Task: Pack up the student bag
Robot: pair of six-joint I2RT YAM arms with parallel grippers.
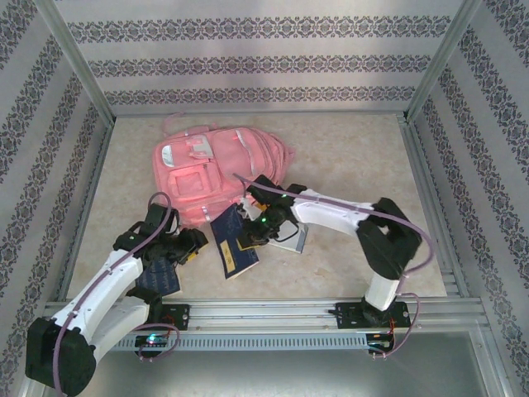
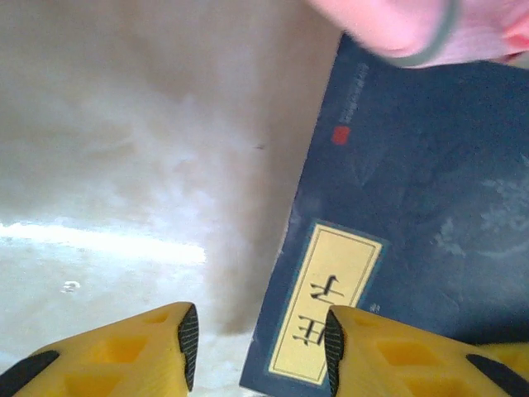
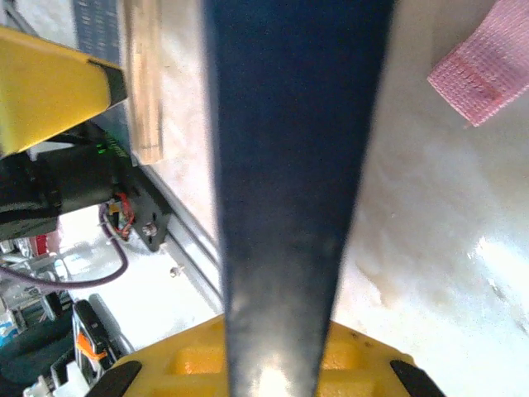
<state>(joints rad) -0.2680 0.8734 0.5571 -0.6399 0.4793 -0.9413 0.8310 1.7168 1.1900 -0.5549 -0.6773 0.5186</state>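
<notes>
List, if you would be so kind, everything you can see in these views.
student bag: one, pink with pale panels, lying mid-table
dark blue book: one, clamped in the right pincer, in front of the bag
second dark blue book: one, on the table beneath the left arm
pale book: one, grey-white, beneath the right arm
table: one, beige
left pincer: one, yellow fingers, open
right pincer: one, yellow fingers, shut on the dark blue book
</notes>
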